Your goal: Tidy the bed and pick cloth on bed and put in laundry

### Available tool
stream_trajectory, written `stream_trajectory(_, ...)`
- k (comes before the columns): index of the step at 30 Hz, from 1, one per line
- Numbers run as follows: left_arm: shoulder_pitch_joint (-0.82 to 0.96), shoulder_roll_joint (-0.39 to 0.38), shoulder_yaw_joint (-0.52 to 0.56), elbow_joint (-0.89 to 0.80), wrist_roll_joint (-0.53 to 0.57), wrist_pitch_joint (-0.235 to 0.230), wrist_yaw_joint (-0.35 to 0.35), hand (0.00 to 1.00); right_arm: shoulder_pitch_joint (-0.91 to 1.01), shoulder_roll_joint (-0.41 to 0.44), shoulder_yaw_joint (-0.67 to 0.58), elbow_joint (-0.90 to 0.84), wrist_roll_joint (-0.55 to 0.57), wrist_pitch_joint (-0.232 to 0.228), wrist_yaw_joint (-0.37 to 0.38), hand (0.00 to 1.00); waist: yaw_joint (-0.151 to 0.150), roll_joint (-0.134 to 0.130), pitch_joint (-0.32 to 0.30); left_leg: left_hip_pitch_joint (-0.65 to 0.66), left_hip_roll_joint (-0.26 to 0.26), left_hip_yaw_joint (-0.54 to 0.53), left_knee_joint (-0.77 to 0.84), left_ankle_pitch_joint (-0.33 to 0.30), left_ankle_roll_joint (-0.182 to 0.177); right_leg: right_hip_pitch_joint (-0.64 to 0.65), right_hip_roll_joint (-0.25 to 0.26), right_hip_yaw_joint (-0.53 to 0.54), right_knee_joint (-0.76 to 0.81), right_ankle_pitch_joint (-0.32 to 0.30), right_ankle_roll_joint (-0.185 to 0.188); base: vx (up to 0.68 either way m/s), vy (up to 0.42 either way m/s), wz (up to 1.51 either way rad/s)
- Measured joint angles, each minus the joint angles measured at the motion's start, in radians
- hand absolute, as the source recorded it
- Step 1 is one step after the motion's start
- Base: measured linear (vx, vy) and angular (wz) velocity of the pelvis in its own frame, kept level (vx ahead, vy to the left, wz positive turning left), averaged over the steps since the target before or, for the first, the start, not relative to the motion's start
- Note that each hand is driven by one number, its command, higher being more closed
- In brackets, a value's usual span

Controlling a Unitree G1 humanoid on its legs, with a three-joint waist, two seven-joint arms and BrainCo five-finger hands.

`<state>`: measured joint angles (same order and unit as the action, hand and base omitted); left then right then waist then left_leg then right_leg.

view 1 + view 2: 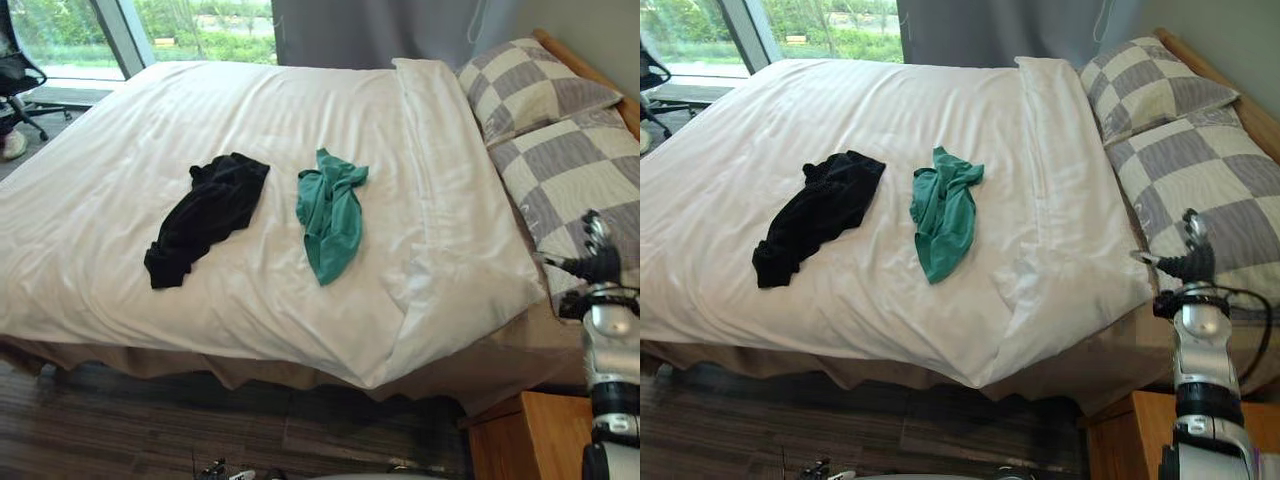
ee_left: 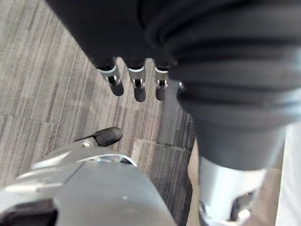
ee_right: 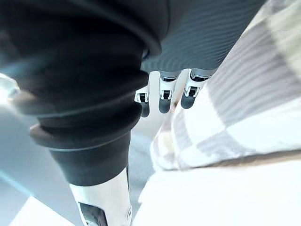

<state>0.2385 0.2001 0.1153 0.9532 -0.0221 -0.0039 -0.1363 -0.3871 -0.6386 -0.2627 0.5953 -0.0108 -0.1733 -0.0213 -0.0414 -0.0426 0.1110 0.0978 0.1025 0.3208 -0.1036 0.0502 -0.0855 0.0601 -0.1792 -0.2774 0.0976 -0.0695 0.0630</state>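
Observation:
A black cloth [image 1: 205, 215] lies crumpled on the white duvet [image 1: 300, 110], left of the bed's middle. A green cloth [image 1: 330, 215] lies bunched just to its right, apart from it. My right hand [image 1: 598, 262] is raised at the bed's right side, beside the nearer checked pillow [image 1: 575, 170], well away from both cloths. In the right wrist view its fingers [image 3: 164, 92] hang fairly straight over the checked fabric, holding nothing. My left hand [image 2: 137, 82] hangs low over the wooden floor with relaxed fingers and holds nothing.
A second checked pillow [image 1: 530, 85] rests against the wooden headboard at the far right. A wooden nightstand [image 1: 530, 435] stands at the lower right by the bed corner. An office chair [image 1: 15, 80] stands by the window at the far left. Grey curtains hang behind the bed.

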Motion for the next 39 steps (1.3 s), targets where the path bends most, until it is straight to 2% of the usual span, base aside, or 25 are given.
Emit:
stream_trajectory(2, -0.004, 0.005, -0.002, -0.003, -0.003, -0.003, -0.006, 0.00, -0.086, -0.011, 0.038, 0.018, -0.006, 0.012, 0.011, 0.00, 0.000, -0.001, 0.028, -0.035, 0.002, -0.012, 0.000, 0.017, 0.005, -0.025, 0.002, -0.001, -0.001, 0.006, -0.003, -0.11, -0.010, 0.31)
stream_trajectory(3, -0.026, 0.006, -0.006, -0.012, -0.005, -0.004, -0.011, 0.00, -0.155, -0.028, 0.060, 0.019, -0.021, 0.025, 0.021, 0.00, 0.005, 0.008, 0.059, -0.074, 0.007, -0.014, 0.001, 0.041, 0.010, -0.066, 0.007, 0.002, -0.002, 0.025, -0.022, -0.13, 0.006, 0.26)
stream_trajectory(5, -0.049, 0.012, -0.018, -0.029, -0.007, -0.007, -0.012, 0.00, -0.217, -0.047, 0.090, 0.024, -0.032, 0.031, 0.027, 0.00, 0.006, 0.022, 0.100, -0.111, 0.009, -0.016, 0.002, 0.059, 0.019, -0.095, 0.010, 0.007, -0.004, 0.043, -0.034, -0.12, 0.024, 0.20)
stream_trajectory(7, -0.068, 0.024, -0.034, -0.044, -0.026, -0.014, -0.011, 0.00, -0.274, -0.048, 0.118, 0.029, -0.040, 0.045, 0.030, 0.00, 0.012, 0.031, 0.145, -0.140, 0.009, -0.016, 0.006, 0.075, 0.023, -0.123, 0.010, 0.009, -0.006, 0.062, -0.026, -0.16, 0.041, 0.07)
stream_trajectory(11, -0.131, 0.034, -0.045, -0.082, -0.096, -0.046, -0.002, 0.00, -0.329, -0.095, 0.166, 0.062, -0.086, 0.104, 0.077, 0.00, 0.032, 0.071, 0.247, -0.220, 0.007, -0.017, 0.001, 0.103, 0.045, -0.194, 0.009, 0.019, -0.010, 0.089, -0.008, -0.18, 0.053, 0.08)
stream_trajectory(13, -0.151, 0.036, -0.060, -0.085, -0.104, -0.053, 0.006, 0.00, -0.330, -0.116, 0.191, 0.091, -0.112, 0.127, 0.095, 0.00, 0.031, 0.089, 0.275, -0.243, 0.005, -0.020, 0.001, 0.115, 0.048, -0.215, 0.009, 0.023, -0.009, 0.096, -0.005, -0.11, 0.044, 0.08)
stream_trajectory(14, -0.156, 0.040, -0.074, -0.089, -0.105, -0.054, 0.008, 0.00, -0.330, -0.118, 0.198, 0.109, -0.118, 0.144, 0.108, 1.00, 0.028, 0.098, 0.294, -0.254, 0.004, -0.019, 0.001, 0.121, 0.052, -0.229, 0.006, 0.027, -0.004, 0.101, -0.001, -0.06, 0.044, 0.00)
stream_trajectory(18, -0.180, 0.046, -0.109, -0.102, -0.123, -0.061, 0.008, 0.00, -0.330, -0.132, 0.201, 0.139, -0.119, 0.155, 0.136, 1.00, 0.027, 0.113, 0.312, -0.279, 0.002, -0.020, 0.001, 0.126, 0.054, -0.259, 0.002, 0.029, 0.007, 0.107, 0.009, -0.01, 0.019, 0.00)
stream_trajectory(23, -0.201, 0.051, -0.126, -0.125, -0.123, -0.061, 0.006, 0.00, -0.331, -0.156, 0.206, 0.170, -0.158, 0.150, 0.204, 1.00, 0.029, 0.114, 0.312, -0.286, 0.000, -0.024, 0.006, 0.132, 0.053, -0.274, -0.002, 0.028, 0.026, 0.101, 0.013, 0.06, 0.008, 0.03)
stream_trajectory(26, -0.203, 0.056, -0.134, -0.127, -0.123, -0.061, 0.005, 0.00, -0.330, -0.155, 0.213, 0.182, -0.148, 0.145, 0.204, 1.00, 0.028, 0.114, 0.312, -0.281, 0.000, -0.029, 0.007, 0.133, 0.050, -0.272, -0.002, 0.024, 0.039, 0.090, 0.011, 0.07, -0.009, 0.04)
stream_trajectory(31, -0.215, 0.056, -0.134, -0.128, -0.123, -0.061, -0.017, 0.00, -0.279, -0.152, 0.200, 0.191, -0.057, 0.146, 0.179, 1.00, 0.030, 0.112, 0.312, -0.251, 0.004, -0.039, 0.007, 0.133, 0.048, -0.239, -0.001, 0.010, 0.047, 0.075, 0.014, 0.03, -0.011, 0.06)
stream_trajectory(35, -0.209, 0.056, -0.113, -0.145, -0.120, -0.055, -0.038, 0.00, -0.109, -0.061, 0.065, 0.085, -0.010, 0.153, 0.120, 1.00, 0.029, 0.084, 0.303, -0.217, 0.007, -0.012, 0.006, 0.125, 0.039, -0.215, 0.003, 0.032, 0.037, 0.075, 0.016, 0.02, 0.000, -0.16)
stream_trajectory(36, -0.204, 0.055, -0.108, -0.147, -0.120, -0.046, -0.040, 0.00, -0.032, -0.019, 0.022, 0.057, 0.010, 0.158, 0.090, 0.00, 0.019, 0.067, 0.293, -0.201, 0.008, -0.003, 0.006, 0.121, 0.037, -0.198, 0.005, 0.035, 0.030, 0.075, 0.016, 0.04, -0.005, -0.14)
stream_trajectory(37, -0.200, 0.055, -0.105, -0.150, -0.120, -0.046, -0.040, 0.00, -0.012, -0.006, 0.011, 0.054, 0.015, 0.160, 0.083, 0.00, 0.016, 0.062, 0.290, -0.196, 0.008, -0.001, 0.006, 0.119, 0.035, -0.192, 0.005, 0.036, 0.027, 0.074, 0.017, 0.05, -0.005, -0.15)
stream_trajectory(39, -0.162, 0.053, -0.092, -0.158, -0.099, -0.042, -0.042, 0.00, 0.116, 0.068, -0.066, 0.042, 0.055, 0.171, 0.051, 0.00, 0.000, 0.024, 0.251, -0.164, 0.013, 0.026, 0.003, 0.105, 0.028, -0.163, 0.012, 0.052, 0.007, 0.074, 0.018, 0.07, -0.003, -0.25)
